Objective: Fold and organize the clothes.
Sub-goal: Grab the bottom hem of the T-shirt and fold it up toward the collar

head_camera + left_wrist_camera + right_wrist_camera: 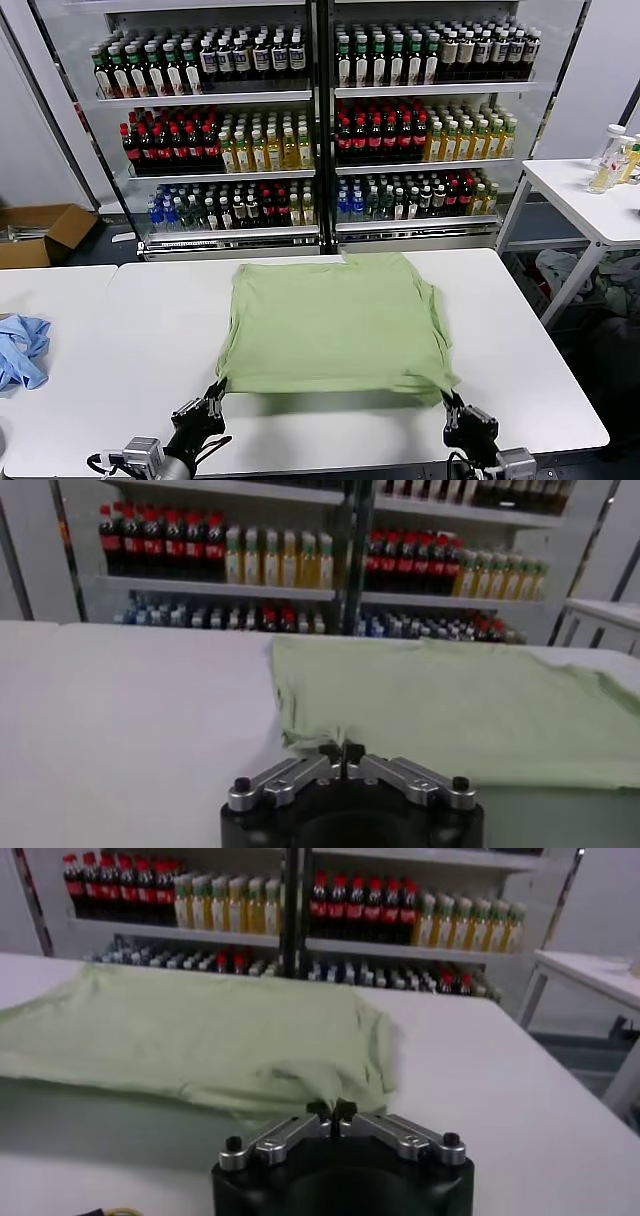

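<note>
Plain light green shirt (335,325) on white table (150,330), light blue garment (22,350)

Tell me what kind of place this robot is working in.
Probably a mock shop or test lab: tall glass-fronted coolers stocked with rows of bottled drinks, plain white tables pushed together, and an open brown cardboard box on the floor.

A white desk (150,330) carries a light green shirt (335,325), folded and spread out near its middle, the near edge held up by both grippers. A second white desk (50,300) butts against its left side, with a crumpled light blue garment (20,350) on it.
</note>
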